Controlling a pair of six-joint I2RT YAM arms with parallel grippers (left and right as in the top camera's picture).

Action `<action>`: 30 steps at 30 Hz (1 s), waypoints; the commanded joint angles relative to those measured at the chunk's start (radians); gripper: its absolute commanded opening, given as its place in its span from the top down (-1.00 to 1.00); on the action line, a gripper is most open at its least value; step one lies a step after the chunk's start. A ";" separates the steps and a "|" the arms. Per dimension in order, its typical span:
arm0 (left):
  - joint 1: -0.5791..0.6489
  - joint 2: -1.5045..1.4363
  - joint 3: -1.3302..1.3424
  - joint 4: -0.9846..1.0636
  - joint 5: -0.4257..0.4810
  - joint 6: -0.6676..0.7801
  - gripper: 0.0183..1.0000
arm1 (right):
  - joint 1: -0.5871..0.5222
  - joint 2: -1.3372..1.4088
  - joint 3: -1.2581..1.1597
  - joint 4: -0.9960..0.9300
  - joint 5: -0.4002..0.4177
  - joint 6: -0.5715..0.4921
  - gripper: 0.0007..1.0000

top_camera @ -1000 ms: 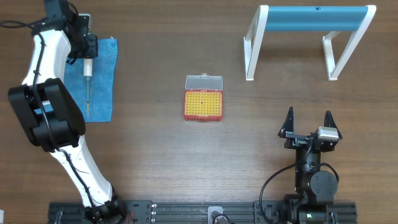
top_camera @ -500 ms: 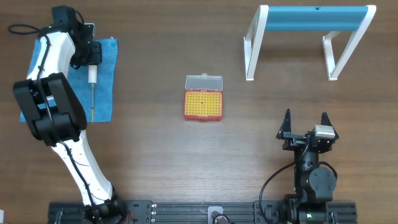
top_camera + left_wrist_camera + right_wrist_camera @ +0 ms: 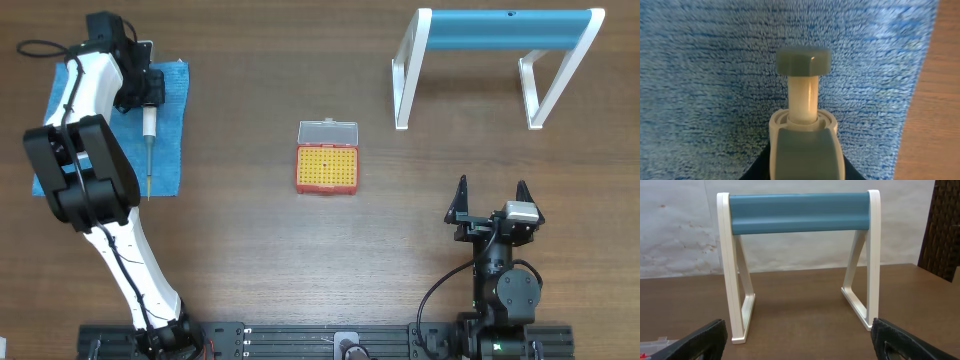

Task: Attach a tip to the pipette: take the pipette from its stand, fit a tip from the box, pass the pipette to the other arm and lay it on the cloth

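Note:
The pipette (image 3: 148,124) lies lengthwise over the blue cloth (image 3: 172,110) at the far left, its thin yellowish tip (image 3: 147,176) pointing toward the near edge of the cloth. My left gripper (image 3: 142,86) is shut on the pipette's upper body. In the left wrist view the grey plunger button and white shaft of the pipette (image 3: 804,95) stick out from the left gripper (image 3: 805,172) just above the cloth (image 3: 705,75). My right gripper (image 3: 490,192) stands open at the near right with nothing between its fingers (image 3: 696,341).
The orange tip box (image 3: 326,168) with its clear lid folded back sits mid-table. The white and blue pipette stand (image 3: 505,35) is at the far right, straight ahead of the right gripper (image 3: 797,212). Bare wood lies between them.
Over the last second the left arm swung and carried the pipette slightly right and nearer along the cloth; in the last half second it barely moved. The right gripper shifted a little.

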 commanded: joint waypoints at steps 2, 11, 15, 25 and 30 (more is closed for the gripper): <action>0.004 0.036 0.026 0.007 -0.018 -0.013 0.63 | -0.003 -0.006 -0.002 0.002 -0.006 0.011 -0.89; 0.004 0.038 0.026 0.010 -0.018 -0.013 0.02 | -0.003 -0.006 -0.002 0.002 -0.006 0.011 -0.89; 0.004 0.038 0.026 0.001 -0.018 -0.013 -0.43 | -0.003 -0.005 -0.002 0.002 -0.006 0.011 -0.89; 0.003 -0.035 0.026 -0.036 -0.019 -0.013 -0.46 | -0.003 -0.005 -0.002 -0.008 -0.006 0.011 -0.89; 0.003 -0.115 0.026 -0.051 -0.026 -0.013 -0.48 | -0.003 -0.005 -0.002 -0.098 -0.006 0.011 -0.89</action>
